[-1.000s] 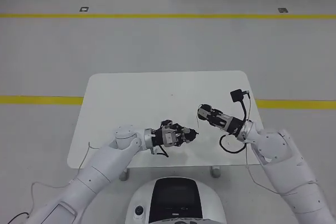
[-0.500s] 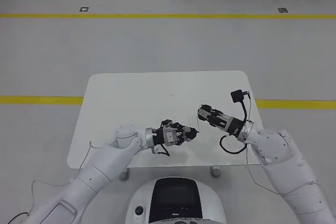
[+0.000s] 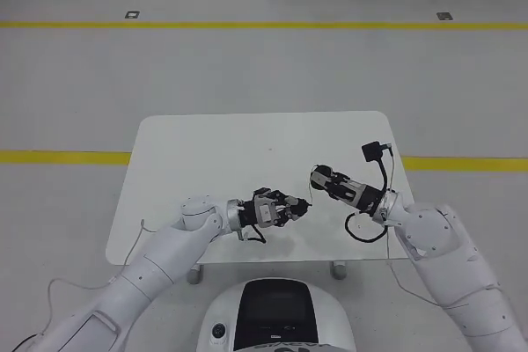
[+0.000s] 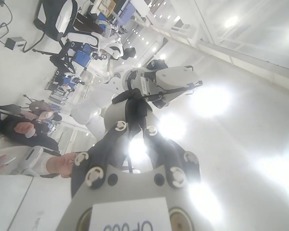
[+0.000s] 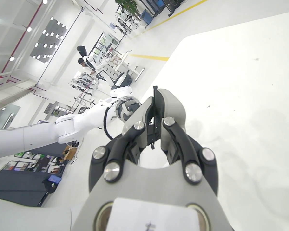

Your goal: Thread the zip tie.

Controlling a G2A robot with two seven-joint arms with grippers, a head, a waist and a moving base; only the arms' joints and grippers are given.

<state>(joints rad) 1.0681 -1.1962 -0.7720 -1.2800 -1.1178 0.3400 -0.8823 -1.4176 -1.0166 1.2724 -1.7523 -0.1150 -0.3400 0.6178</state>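
Top view, table: a white table [image 3: 202, 150] stood on a pale floor crossed by yellow lines [image 3: 53, 157].
Top view, left gripper: the left gripper [image 3: 299, 209] hung over the table's near half, pointing toward the right arm.
Top view, right gripper: the right gripper [image 3: 319, 178] hung over the table's right part, just beyond the left one, the two tips near each other but apart.
Right wrist view, zip tie: the black zip tie [image 5: 155, 112] lay lengthwise between the right gripper's fingers [image 5: 174, 108], one end reaching the fingertips, the other ending loose in the gap by the palm.
Right wrist view, grip: the fingers were pressed onto the strap from both sides, held above the table.
Left wrist view, left gripper: its fingers met at the tips, dark against the ceiling lights; what they pinched, if anything, could not be told.
Left wrist view, zip tie: it showed as a thin dark line along the right gripper, its near end close to the left fingertips; whether they touched could not be told.
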